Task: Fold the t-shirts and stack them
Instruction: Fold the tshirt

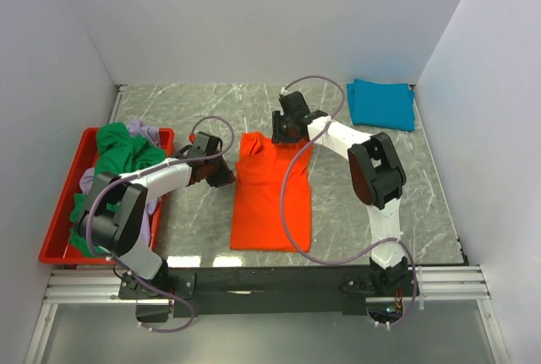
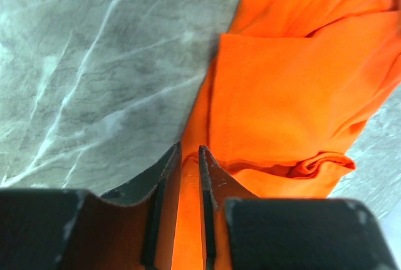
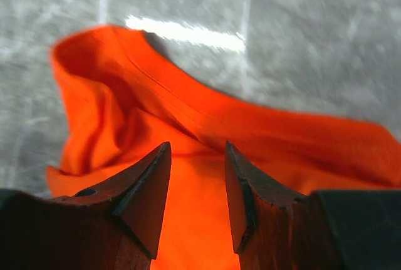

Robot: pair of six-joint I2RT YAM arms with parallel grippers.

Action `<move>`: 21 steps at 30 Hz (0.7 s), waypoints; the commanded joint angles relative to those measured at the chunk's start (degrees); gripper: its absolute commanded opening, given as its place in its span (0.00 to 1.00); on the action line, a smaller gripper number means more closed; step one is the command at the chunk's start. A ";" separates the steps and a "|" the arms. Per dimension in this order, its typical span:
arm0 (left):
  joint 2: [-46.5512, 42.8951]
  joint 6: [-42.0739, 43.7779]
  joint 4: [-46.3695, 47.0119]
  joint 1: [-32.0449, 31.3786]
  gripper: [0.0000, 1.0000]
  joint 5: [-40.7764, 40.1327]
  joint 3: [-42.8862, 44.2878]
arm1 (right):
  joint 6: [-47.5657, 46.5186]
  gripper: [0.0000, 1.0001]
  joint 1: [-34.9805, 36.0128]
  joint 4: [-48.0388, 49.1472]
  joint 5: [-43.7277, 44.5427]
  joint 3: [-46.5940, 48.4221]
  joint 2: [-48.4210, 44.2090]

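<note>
A bright orange t-shirt (image 1: 270, 195) lies partly folded lengthwise in the middle of the marble table. My left gripper (image 1: 226, 176) is at its left edge near the upper end; in the left wrist view the gripper (image 2: 190, 150) is shut on a fold of the orange cloth (image 2: 294, 82). My right gripper (image 1: 283, 136) hovers over the shirt's bunched top edge; in the right wrist view it (image 3: 197, 148) is open, jaws either side of the orange cloth (image 3: 188, 119). A teal-blue t-shirt (image 1: 382, 104) lies folded at the far right.
A shallow red tray (image 1: 59, 212) stands at the left, holding a green shirt (image 1: 122, 149) and a pale lavender one (image 1: 150, 132) in a heap. White walls close in the table on three sides. A pale purple cable (image 1: 292, 203) loops over the orange shirt.
</note>
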 commanded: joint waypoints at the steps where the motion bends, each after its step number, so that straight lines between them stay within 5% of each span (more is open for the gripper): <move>1: -1.35 0.76 0.01 0.06 0.23 -1.11 2.97 | 1.44 0.47 -0.08 -1.33 4.28 -1.54 -5.15; 21: -4.69 0.32 0.10 -0.73 0.23 0.03 1.48 | -8.40 0.45 2.21 -6.79 1.11 14.46 7.42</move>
